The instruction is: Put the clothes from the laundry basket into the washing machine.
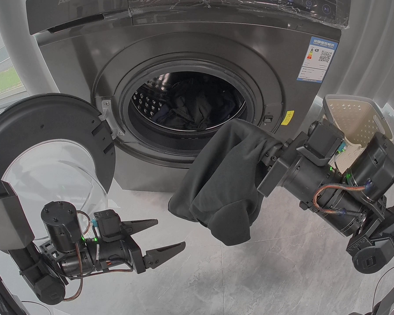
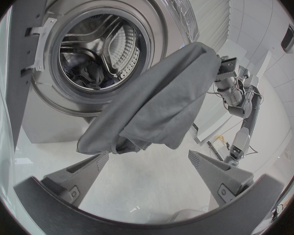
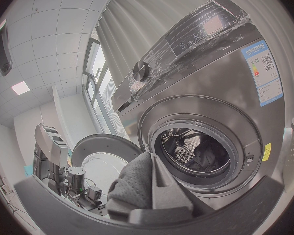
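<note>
A dark grey garment (image 1: 225,184) hangs from my right gripper (image 1: 270,153), which is shut on its upper edge just in front of and below the washing machine's open drum (image 1: 188,103). Dark clothes (image 1: 192,106) lie inside the drum. In the right wrist view the garment (image 3: 132,183) bunches against one finger (image 3: 165,186), with the drum (image 3: 196,152) beyond. My left gripper (image 1: 162,237) stands open and empty low over the floor, below the door; in its wrist view the garment (image 2: 160,105) hangs above its fingertips (image 2: 103,159). The laundry basket (image 1: 357,125) stands behind my right arm.
The round washer door (image 1: 43,145) is swung open to the left, close above my left arm. Grey tiled floor (image 1: 258,267) spreads in front of the machine. A curtain (image 1: 376,36) hangs at the right of the washer.
</note>
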Tool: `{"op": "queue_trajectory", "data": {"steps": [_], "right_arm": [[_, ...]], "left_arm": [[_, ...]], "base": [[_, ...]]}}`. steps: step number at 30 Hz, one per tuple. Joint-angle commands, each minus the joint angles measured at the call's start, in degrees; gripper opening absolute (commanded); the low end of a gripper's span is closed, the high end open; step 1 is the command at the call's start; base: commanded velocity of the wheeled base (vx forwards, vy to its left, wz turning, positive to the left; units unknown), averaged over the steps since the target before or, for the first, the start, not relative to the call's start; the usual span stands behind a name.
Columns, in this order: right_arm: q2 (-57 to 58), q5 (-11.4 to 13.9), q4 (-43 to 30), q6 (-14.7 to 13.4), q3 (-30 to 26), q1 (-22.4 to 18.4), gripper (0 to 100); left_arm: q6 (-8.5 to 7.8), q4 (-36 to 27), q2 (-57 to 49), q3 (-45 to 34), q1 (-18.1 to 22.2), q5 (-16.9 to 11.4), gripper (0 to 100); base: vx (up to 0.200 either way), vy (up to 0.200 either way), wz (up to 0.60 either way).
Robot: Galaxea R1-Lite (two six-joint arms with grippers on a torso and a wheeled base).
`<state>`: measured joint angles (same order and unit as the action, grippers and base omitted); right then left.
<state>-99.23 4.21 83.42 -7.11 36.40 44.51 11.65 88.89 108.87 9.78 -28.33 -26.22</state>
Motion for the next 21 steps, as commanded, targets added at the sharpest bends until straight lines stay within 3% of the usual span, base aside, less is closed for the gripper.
{"op": "queue_trajectory", "data": {"steps": [1, 9, 13, 19, 21], "right_arm": [[-0.35, 0.01, -0.01, -0.01, 0.25, 0.32, 0], [-1.05, -0.16, -0.01, -0.01, 0.16, 0.49, 0], [-1.58, -1.04, 0.08, -0.1, 0.07, 0.67, 0], [-1.84, -1.13, -0.01, -0.1, 0.34, 0.76, 0], [-2.11, -1.13, -0.01, -0.1, 0.51, 0.76, 0]], "left_arm": [[-0.05, -0.04, 1.6, -0.37, -0.94, -0.41, 100], [-0.93, -0.04, 2.66, 0.59, -4.01, -3.05, 100], [-2.25, -0.04, 2.66, 2.62, -5.24, -3.13, 100], [-2.51, 0.05, 4.33, 6.4, -6.56, -3.13, 100], [-3.39, 0.05, 6.7, 8.86, -6.56, -3.13, 100]], "base": [[0.0, 0.0, 0.0], [0.0, 0.0, 0.0], [0.0, 0.0, 0.0], [0.0, 0.0, 0.0], [0.0, 0.0, 0.0]]}}
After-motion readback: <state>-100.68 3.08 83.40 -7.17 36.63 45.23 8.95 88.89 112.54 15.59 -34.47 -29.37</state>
